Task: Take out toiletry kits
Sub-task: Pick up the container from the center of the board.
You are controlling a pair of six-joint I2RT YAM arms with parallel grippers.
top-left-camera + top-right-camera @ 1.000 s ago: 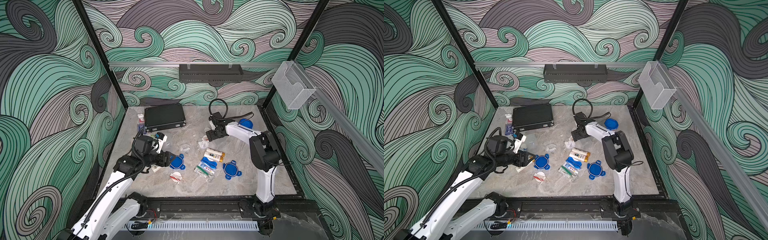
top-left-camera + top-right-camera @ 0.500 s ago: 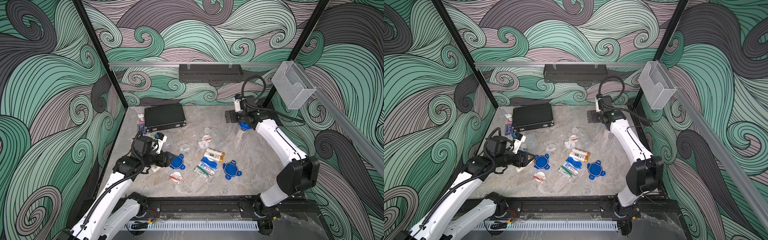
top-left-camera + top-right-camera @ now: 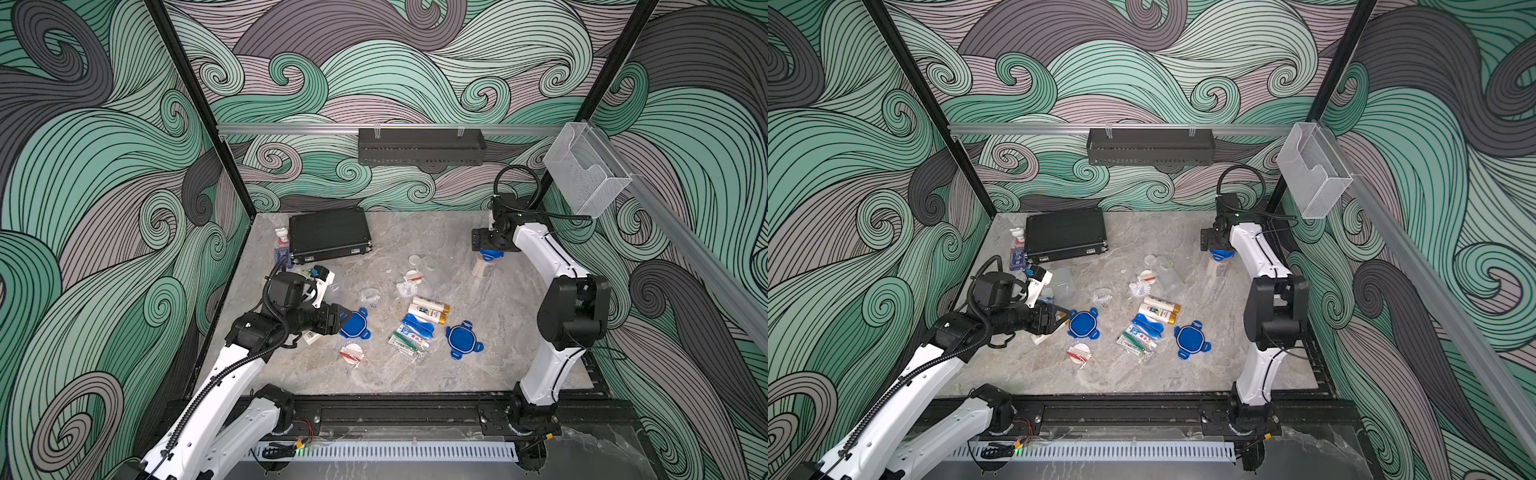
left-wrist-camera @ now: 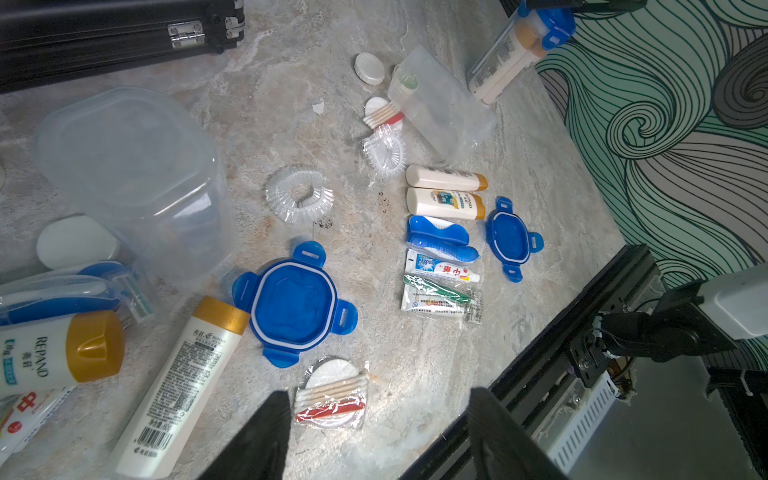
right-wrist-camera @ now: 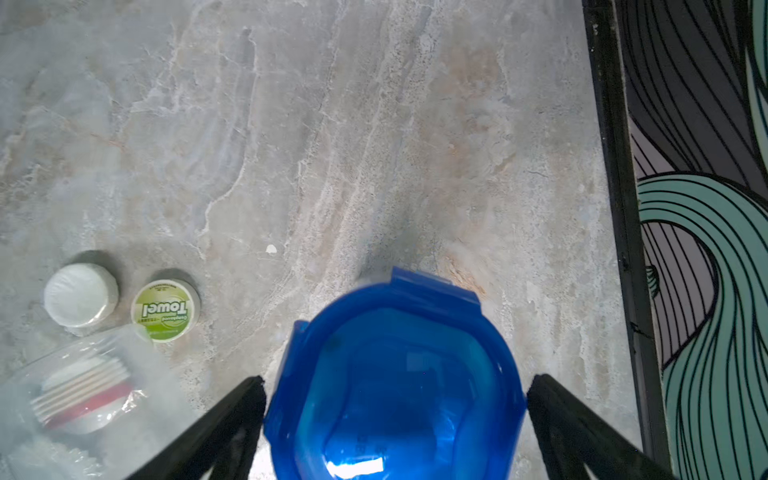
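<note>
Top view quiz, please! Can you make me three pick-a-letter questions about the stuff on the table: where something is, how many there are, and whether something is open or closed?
1. Where is the black case?
A. At the far end of the table
B. In the clear bin on the wall
C. On the front rail

2. How many loose blue lids lie flat on the table?
A. One
B. Two
C. Four

3. How is the tall tub under the right gripper?
A. Standing with its lid on
B. Standing with its lid off
C. Tipped on its side

Answers:
1 A, it lies close to the back wall.
2 B, both top views show just two.
3 A, its blue lid sits on top, between the open jaws.
</note>
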